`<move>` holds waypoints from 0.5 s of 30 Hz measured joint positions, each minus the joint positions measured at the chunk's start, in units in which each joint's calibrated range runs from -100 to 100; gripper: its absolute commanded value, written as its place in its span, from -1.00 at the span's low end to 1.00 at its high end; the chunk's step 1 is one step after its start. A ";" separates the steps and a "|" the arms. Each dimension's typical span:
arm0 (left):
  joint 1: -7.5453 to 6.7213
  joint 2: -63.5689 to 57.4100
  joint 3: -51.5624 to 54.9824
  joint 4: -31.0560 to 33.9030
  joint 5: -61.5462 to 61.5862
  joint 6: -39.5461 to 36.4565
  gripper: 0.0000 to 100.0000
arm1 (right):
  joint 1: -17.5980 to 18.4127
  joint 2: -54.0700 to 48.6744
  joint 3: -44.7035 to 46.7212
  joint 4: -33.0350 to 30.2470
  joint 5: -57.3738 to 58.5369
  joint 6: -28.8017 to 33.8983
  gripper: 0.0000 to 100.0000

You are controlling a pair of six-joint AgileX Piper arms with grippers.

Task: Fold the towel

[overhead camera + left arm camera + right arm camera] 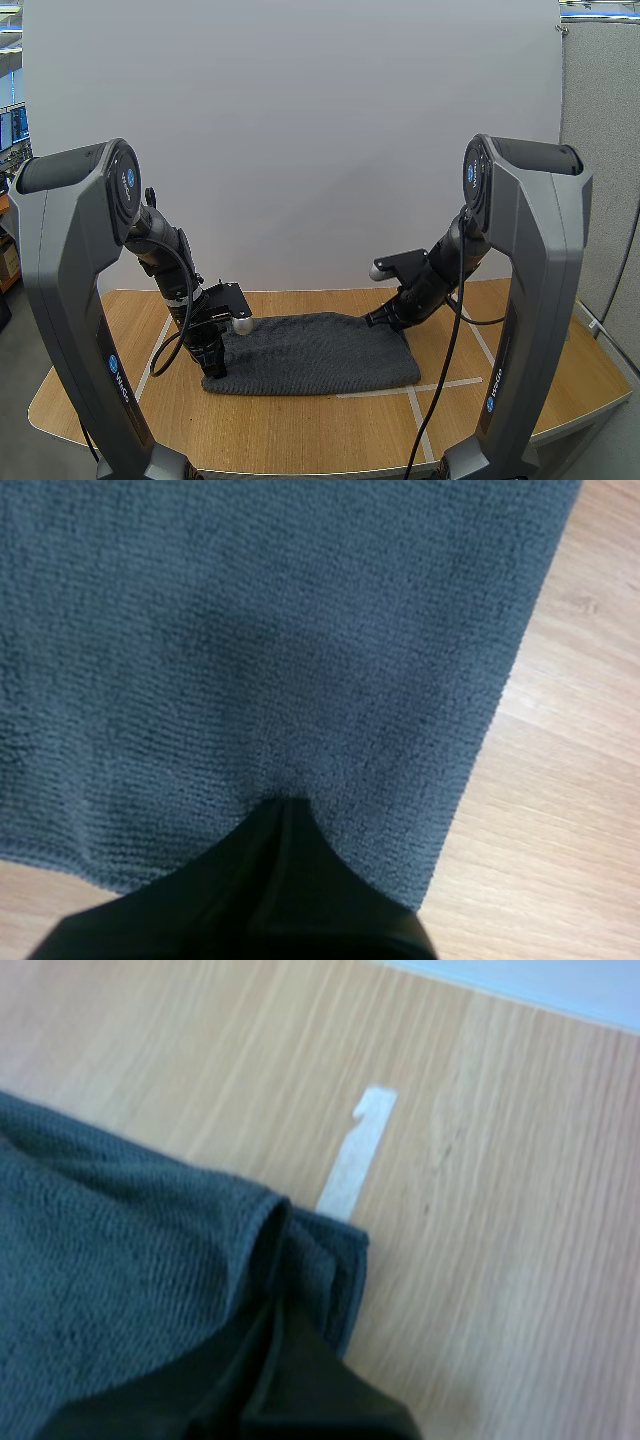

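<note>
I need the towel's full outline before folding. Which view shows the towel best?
The high view: the whole towel lies spread on the table. The left wrist view gives weave and one edge by the left claw; the right wrist view, a bunched corner at the right claw.

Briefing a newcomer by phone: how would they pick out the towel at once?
On the wooden table between the two arms lies one dark grey towel, spread out. The left gripper pinches its near left corner, the right gripper its far right corner; it is the only cloth there.
</note>
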 measured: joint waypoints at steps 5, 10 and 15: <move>0.00 0.00 0.00 0.00 0.00 0.00 -1.00 | 0.00 1.81 0.00 -0.74 -3.35 -0.22 -1.00; 0.00 0.00 0.00 0.23 0.00 -0.96 -1.00 | -0.95 2.45 -0.31 -2.62 -5.00 -0.31 -1.00; 0.38 -0.98 0.12 -0.91 -1.14 -1.28 -1.00 | -2.29 1.35 -0.31 -3.21 -6.18 -0.31 -1.00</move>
